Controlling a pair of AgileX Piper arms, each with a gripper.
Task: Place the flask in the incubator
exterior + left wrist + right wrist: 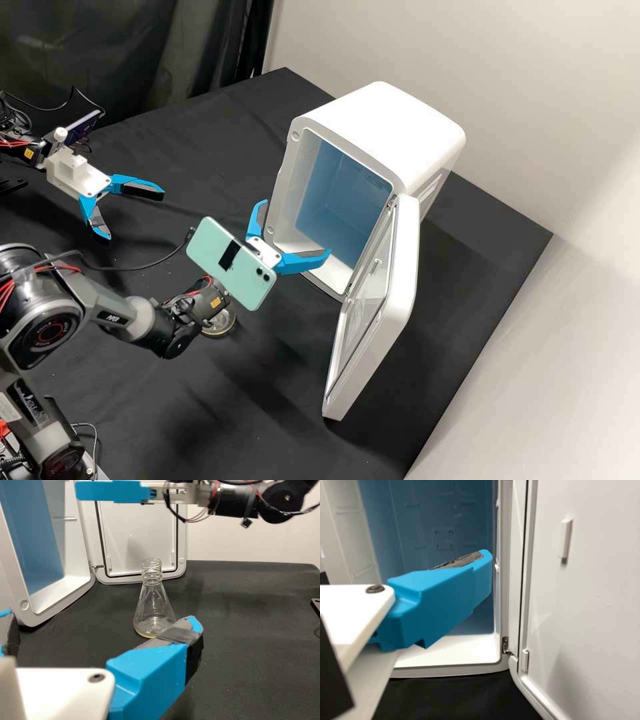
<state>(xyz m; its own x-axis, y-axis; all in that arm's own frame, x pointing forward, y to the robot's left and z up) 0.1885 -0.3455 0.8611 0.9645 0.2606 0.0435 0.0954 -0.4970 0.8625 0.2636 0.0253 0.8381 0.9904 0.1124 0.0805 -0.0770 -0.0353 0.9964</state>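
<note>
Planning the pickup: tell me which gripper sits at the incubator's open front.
The right blue-fingered gripper, at the white incubator; the left gripper hangs apart over the black bench.

- Worktop: covered in matte black cloth, its far right corner jutting toward the pale wall.
- Wall: plain white, running behind and along the right of the worktop.
- Curtain: dark, hanging in folds behind the far left.
- Light: even, with soft shadows.
</note>
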